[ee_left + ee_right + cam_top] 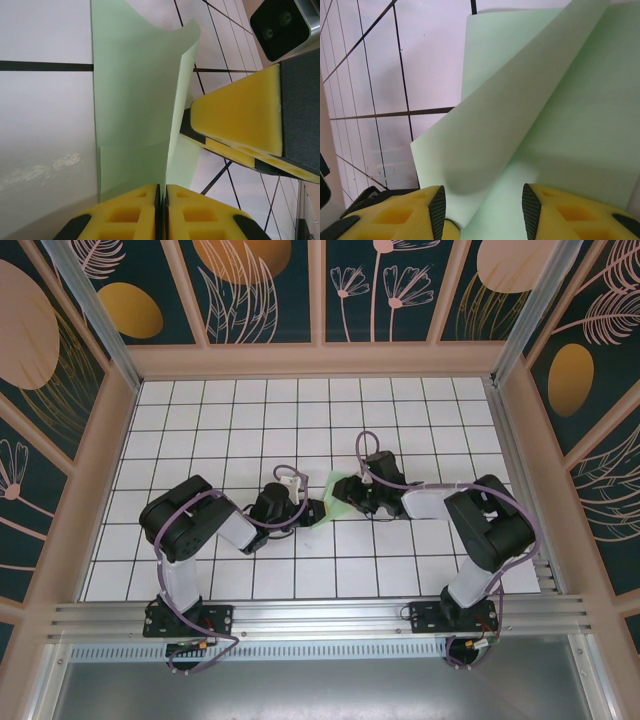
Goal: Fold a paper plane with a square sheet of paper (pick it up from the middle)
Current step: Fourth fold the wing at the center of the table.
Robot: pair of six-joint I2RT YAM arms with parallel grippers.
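Bench [200,430] tiles, white with black grid lines, spread away on every side of the square sheet of paper [338,488], which lies pale mint green and partly folded between the two arms. The left jaws come at the sheet from its left and are pressed together on it: in the left wrist view their yellow foam pads [130,212] meet along a thin seam, and a fold of the sheet rises straight out of that seam, standing on edge and curling over at its far tip. The right jaws reach in from the sheet's right side and stand spread, the two pads [570,212] well apart, with a loose flap of the sheet curving up in the gap and the flat layer running on beyond it. Crowding the sheet's right half, one yellow-faced finger of the right arm [240,117] lies over the lower layer, though I cannot tell whether it presses down on it, and the black wrist camera [280,22] hangs just above. From overhead, both black wrists cover much of the sheet, so little more than a green band between them shows. Purple cables [365,445] loop above the arms near the sheet. Well away from the sheet, a metal rail [320,615] runs along the near side, and teal walls with floral patterns [260,280] close the far side.
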